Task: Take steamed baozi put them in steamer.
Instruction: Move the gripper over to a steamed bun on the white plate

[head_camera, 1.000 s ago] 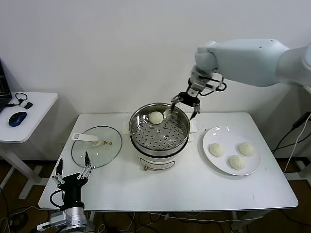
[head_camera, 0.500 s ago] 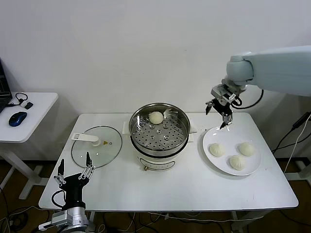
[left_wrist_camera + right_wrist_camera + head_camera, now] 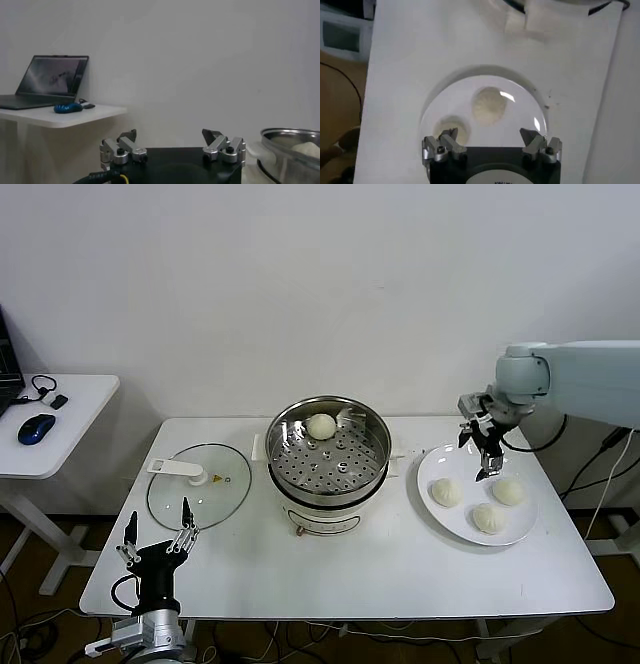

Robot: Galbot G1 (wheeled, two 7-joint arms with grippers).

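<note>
- Since a second ago the right gripper (image 3: 485, 450) has swung away from the steamer's (image 3: 327, 452) far rim and now hangs over the white plate (image 3: 450, 526) near the table's (image 3: 380, 569) right edge, fingers spread wide and empty.
- One steamed baozi (image 3: 321, 425) lies on the perforated tray at the far side of the steamer, unmoved.
- Three more buns rest on the plate: one (image 3: 446, 492) toward its left, one (image 3: 507, 491) toward its right, one (image 3: 488, 517) nearer the front edge.
- Right wrist view: the open fingertips frame the plate (image 3: 520, 90) from above, with one bun (image 3: 489, 104) between them and another (image 3: 451, 128) beside one fingertip.
- The steamer stands mid-table toward the back edge; the glass lid (image 3: 198, 484) lies flat to its left.
- The left gripper (image 3: 156, 535) is parked off the table's front-left corner, fingers open and pointing level toward the back wall, holding nothing.
- A side table (image 3: 60, 424) farther left carries a blue mouse (image 3: 36, 427).
</note>
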